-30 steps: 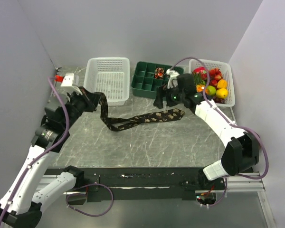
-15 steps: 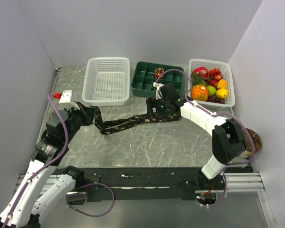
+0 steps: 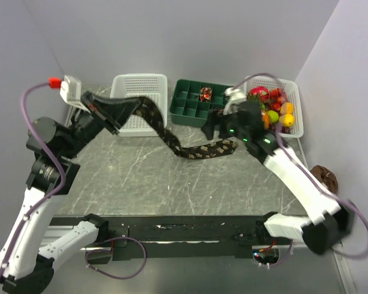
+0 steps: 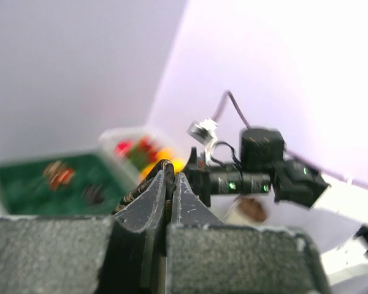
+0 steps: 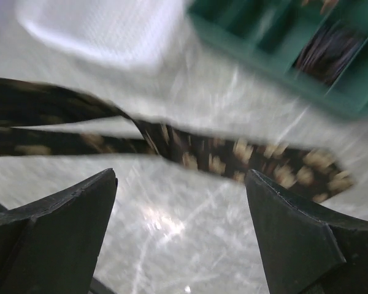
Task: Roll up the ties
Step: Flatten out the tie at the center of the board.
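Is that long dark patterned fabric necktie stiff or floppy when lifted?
Probably floppy: the dark patterned necktie droops from the left gripper to the marbled table. Likely light, since that pinch alone holds one end up. Pushed, it should bunch, not roll.

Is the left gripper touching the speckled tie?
Touching. In the left wrist view the left gripper is shut on the tie; the top view shows the tie draping down from it.
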You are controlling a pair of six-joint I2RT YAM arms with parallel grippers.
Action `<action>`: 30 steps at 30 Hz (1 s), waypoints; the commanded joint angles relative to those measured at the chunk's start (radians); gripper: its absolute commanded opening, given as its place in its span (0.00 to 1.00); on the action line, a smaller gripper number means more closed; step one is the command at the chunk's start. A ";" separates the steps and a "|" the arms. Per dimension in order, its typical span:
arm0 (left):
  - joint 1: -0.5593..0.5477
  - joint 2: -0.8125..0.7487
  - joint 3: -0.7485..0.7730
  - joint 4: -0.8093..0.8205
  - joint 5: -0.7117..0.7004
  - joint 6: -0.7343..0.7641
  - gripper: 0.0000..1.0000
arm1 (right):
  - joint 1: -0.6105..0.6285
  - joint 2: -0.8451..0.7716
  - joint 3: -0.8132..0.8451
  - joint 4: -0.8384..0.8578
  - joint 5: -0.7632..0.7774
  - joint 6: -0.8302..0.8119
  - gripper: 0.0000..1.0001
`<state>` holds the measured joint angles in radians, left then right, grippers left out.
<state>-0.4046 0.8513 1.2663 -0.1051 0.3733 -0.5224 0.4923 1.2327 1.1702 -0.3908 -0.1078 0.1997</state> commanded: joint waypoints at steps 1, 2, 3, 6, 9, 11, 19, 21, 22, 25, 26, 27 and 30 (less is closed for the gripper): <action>-0.078 0.129 0.125 0.273 0.073 -0.174 0.01 | -0.015 -0.203 -0.014 0.066 0.042 -0.002 0.93; -0.106 0.152 0.152 0.297 0.062 -0.174 0.01 | -0.017 -0.219 -0.009 0.060 0.040 -0.006 0.93; -0.138 0.175 0.218 0.314 0.041 -0.172 0.01 | -0.017 -0.231 -0.003 0.038 0.046 -0.009 0.93; -0.238 0.273 0.394 0.311 -0.054 -0.160 0.01 | -0.020 -0.265 0.009 0.017 0.045 -0.016 0.93; -0.246 0.353 0.507 0.260 -0.143 -0.192 0.01 | -0.020 -0.311 -0.015 0.039 -0.027 -0.046 0.93; -0.244 0.368 0.534 0.257 -0.215 -0.183 0.01 | -0.017 -0.344 -0.032 0.079 -0.128 -0.068 0.92; -0.244 0.471 0.671 0.108 -0.345 -0.139 0.01 | 0.214 -0.352 -0.083 0.158 -0.190 -0.186 0.27; -0.244 0.477 0.673 0.078 -0.399 -0.133 0.01 | 0.235 -0.371 -0.118 0.223 -0.208 -0.169 0.04; -0.246 0.477 0.667 0.073 -0.418 -0.127 0.01 | 0.248 -0.380 -0.122 0.243 -0.223 -0.166 0.01; -0.244 0.474 0.633 0.090 -0.459 -0.134 0.01 | 0.305 -0.339 -0.107 0.259 -0.247 -0.166 0.00; -0.244 0.476 0.624 0.096 -0.464 -0.139 0.01 | 0.325 -0.323 -0.109 0.273 -0.245 -0.163 0.00; -0.244 0.479 0.619 0.099 -0.464 -0.151 0.01 | 0.347 -0.294 -0.121 0.329 -0.225 -0.154 0.00; -0.247 0.495 0.622 0.116 -0.444 -0.177 0.01 | 0.459 -0.228 -0.183 0.499 -0.060 -0.135 0.00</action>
<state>-0.6460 1.3369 1.8805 -0.0319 -0.0498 -0.6704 0.8276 0.9257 1.0519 -0.1402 -0.3050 0.0521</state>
